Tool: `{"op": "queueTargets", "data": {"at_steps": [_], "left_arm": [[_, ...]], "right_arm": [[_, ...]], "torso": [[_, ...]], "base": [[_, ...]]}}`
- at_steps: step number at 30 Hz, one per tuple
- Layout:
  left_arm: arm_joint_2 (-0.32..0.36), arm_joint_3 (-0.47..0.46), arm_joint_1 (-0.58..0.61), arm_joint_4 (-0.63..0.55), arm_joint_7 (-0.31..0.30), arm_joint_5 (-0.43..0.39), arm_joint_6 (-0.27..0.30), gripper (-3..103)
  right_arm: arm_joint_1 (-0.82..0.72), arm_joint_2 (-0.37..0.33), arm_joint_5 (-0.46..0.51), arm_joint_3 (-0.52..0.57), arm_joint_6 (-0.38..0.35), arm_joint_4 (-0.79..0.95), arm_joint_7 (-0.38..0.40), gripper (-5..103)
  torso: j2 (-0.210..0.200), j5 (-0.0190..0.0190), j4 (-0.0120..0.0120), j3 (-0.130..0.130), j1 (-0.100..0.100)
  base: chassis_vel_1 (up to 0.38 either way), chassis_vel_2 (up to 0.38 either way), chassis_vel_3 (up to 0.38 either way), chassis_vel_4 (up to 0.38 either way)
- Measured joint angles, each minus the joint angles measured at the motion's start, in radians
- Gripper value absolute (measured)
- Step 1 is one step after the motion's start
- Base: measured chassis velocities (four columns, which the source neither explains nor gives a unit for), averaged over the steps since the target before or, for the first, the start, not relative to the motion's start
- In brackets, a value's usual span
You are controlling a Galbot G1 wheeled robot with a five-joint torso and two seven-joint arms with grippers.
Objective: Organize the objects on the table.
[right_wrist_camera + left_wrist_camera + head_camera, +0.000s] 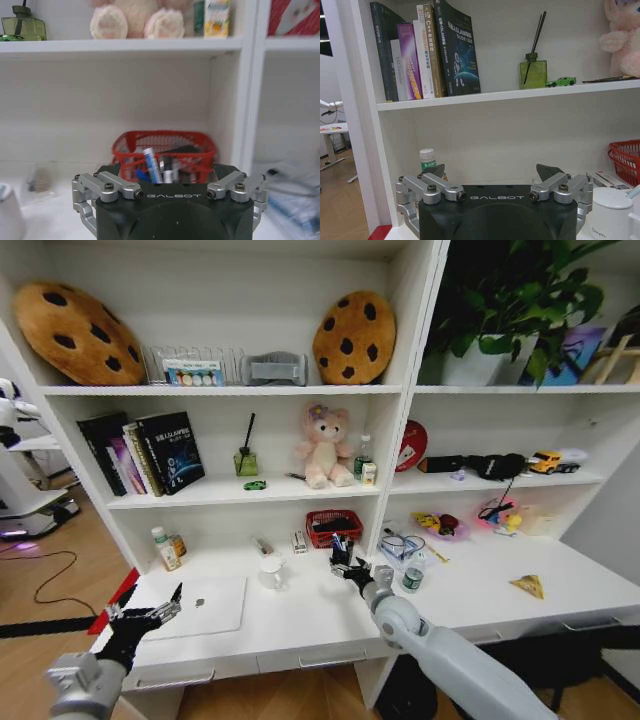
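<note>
1. The silver laptop (208, 606) lies flat on the left part of the long white counter (310, 620), with the white ceramic mug (271, 571) just to its right.
2. The red mesh basket (333, 527) sits behind the mug, toward the back wall.
3. The small green-labelled clear bottle (412, 577) stands right of centre; the yellow triangular piece (529, 586) lies well apart, farther right.
4. The tiny green toy car (255, 485) rests on the shelf above, between the green glass reed diffuser (246, 461) and the pink plush bear (324, 448).
</note>
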Motion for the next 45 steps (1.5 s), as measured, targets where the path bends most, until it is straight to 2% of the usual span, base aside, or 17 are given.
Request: {"op": "queueTargets", "data": {"at_steps": [2,3,5,6,7,9,10,12,13,16,17,21,22,25,28,40,45], "left_arm": [[0.000,0.000,0.000,0.000,0.000,0.000,0.000,100],[0.000,0.000,0.000,0.000,0.000,0.000,0.000,100],[0.000,0.000,0.000,0.000,0.000,0.000,0.000,100],[0.000,0.000,0.000,0.000,0.000,0.000,0.000,100],[0.000,0.000,0.000,0.000,0.000,0.000,0.000,100],[0.000,0.000,0.000,0.000,0.000,0.000,0.000,100],[0.000,0.000,0.000,0.000,0.000,0.000,0.000,100],[0.000,0.000,0.000,0.000,0.000,0.000,0.000,100],[0.000,0.000,0.000,0.000,0.000,0.000,0.000,100],[0.000,0.000,0.000,0.000,0.000,0.000,0.000,100],[0.000,0.000,0.000,0.000,0.000,0.000,0.000,100],[0.000,0.000,0.000,0.000,0.000,0.000,0.000,100],[0.000,0.000,0.000,0.000,0.000,0.000,0.000,100],[0.000,0.000,0.000,0.000,0.000,0.000,0.000,100],[0.000,0.000,0.000,0.000,0.000,0.000,0.000,100],[0.000,0.000,0.000,0.000,0.000,0.000,0.000,100],[0.000,0.000,0.000,0.000,0.000,0.000,0.000,100]], "right_arm": [[-0.184,-0.090,-0.144,0.139,0.000,0.145,0.045,100],[-0.184,-0.090,-0.144,0.139,0.000,0.145,0.045,100],[-0.384,-0.116,-0.191,0.307,-0.005,0.243,0.080,100],[-0.384,-0.116,-0.191,0.307,-0.005,0.243,0.080,100],[-0.464,-0.112,-0.197,0.390,-0.008,0.271,0.082,100],[-0.665,-0.064,-0.204,0.585,-0.001,0.305,0.045,100],[-0.665,-0.064,-0.204,0.585,-0.001,0.305,0.045,100],[-0.837,0.009,-0.260,0.728,0.087,0.293,-0.034,100],[-0.837,0.009,-0.260,0.728,0.087,0.293,-0.034,100],[-0.956,0.131,-0.387,0.903,0.220,0.258,-0.128,100],[-0.956,0.131,-0.387,0.903,0.220,0.258,-0.128,100],[-1.015,0.262,-0.463,0.978,0.282,0.264,-0.154,100],[-1.044,0.320,-0.456,0.985,0.288,0.282,-0.158,100],[-1.097,0.399,-0.402,1.002,0.298,0.314,-0.177,100],[-1.133,0.428,-0.368,1.018,0.320,0.321,-0.196,100],[-1.125,0.409,-0.393,1.013,0.394,0.255,-0.241,100],[-1.020,0.333,-0.349,0.960,0.377,0.137,-0.378,100]], "torso": [[0.000,-0.0010,-0.0004,0.000,0.000],[0.000,-0.0010,-0.0004,0.000,0.000],[0.000,0.0000,-0.0006,0.000,0.000],[0.000,0.0000,-0.0006,0.000,0.000],[0.000,-0.0001,-0.0001,0.000,0.000],[0.000,-0.0001,0.0000,0.000,0.000],[0.000,-0.0001,0.0000,0.000,0.000],[0.000,0.0000,-0.0006,0.000,0.000],[0.000,0.0000,-0.0006,0.000,0.000],[0.000,-0.0003,0.0002,0.000,0.000],[0.000,-0.0003,0.0002,0.000,0.000],[0.000,-0.0002,0.0003,0.000,0.000],[0.000,-0.0001,0.0001,0.000,0.000],[0.000,-0.0005,-0.0004,0.000,0.000],[0.000,-0.0006,-0.0004,0.000,0.000],[0.000,0.0001,-0.0001,0.000,0.000],[0.000,0.0005,-0.0002,0.000,0.000]], "base": [[0.000,0.000,0.000,0.000],[0.000,0.000,0.000,0.000],[0.000,0.000,0.000,0.000],[0.000,0.000,0.000,0.000],[0.000,0.000,0.000,0.000],[0.000,0.000,0.000,0.000],[0.000,0.000,0.000,0.000],[0.000,0.000,0.000,0.000],[0.000,0.000,0.000,0.000],[0.000,0.000,0.000,0.000],[0.000,0.000,0.000,0.000],[0.000,0.000,0.000,0.000],[0.000,0.000,0.000,0.000],[0.000,0.000,0.000,0.000],[0.000,0.000,0.000,0.000],[-0.105,-0.103,0.106,0.117],[-0.227,-0.223,0.217,0.222]]}}
